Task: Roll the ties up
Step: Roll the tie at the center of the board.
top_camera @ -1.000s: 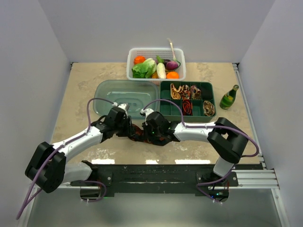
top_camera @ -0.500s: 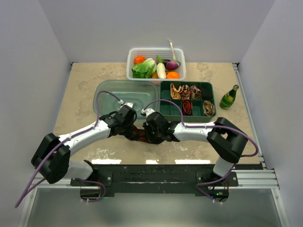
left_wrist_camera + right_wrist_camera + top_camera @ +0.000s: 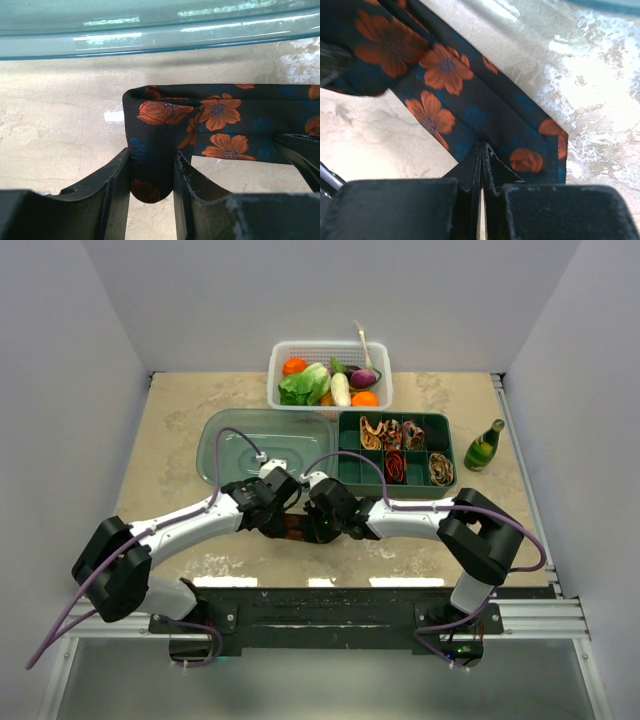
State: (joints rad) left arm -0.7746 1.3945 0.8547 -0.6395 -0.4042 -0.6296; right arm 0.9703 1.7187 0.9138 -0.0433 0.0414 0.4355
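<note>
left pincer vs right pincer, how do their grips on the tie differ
The left pincer clamps a thick fold of the black tie, jaws apart; the right pincer is shut on its thin edge. The left pincer holds a bend, the right pincer a flat stretch. Both grip the same tie.

One black fabric necktie with orange flowers [image 3: 200, 125], folded, pinched between left gripper [image 3: 151, 160] fingers; translucent teal plastic tub [image 3: 150, 30] behind; beige mottled tabletop [image 3: 60, 115].

The table [image 3: 170, 420] is carrying a basket [image 3: 320, 345], a clear lid [image 3: 290, 435] and a tray [image 3: 395, 415]. A bottle [image 3: 484, 446] is standing near the tray.
</note>
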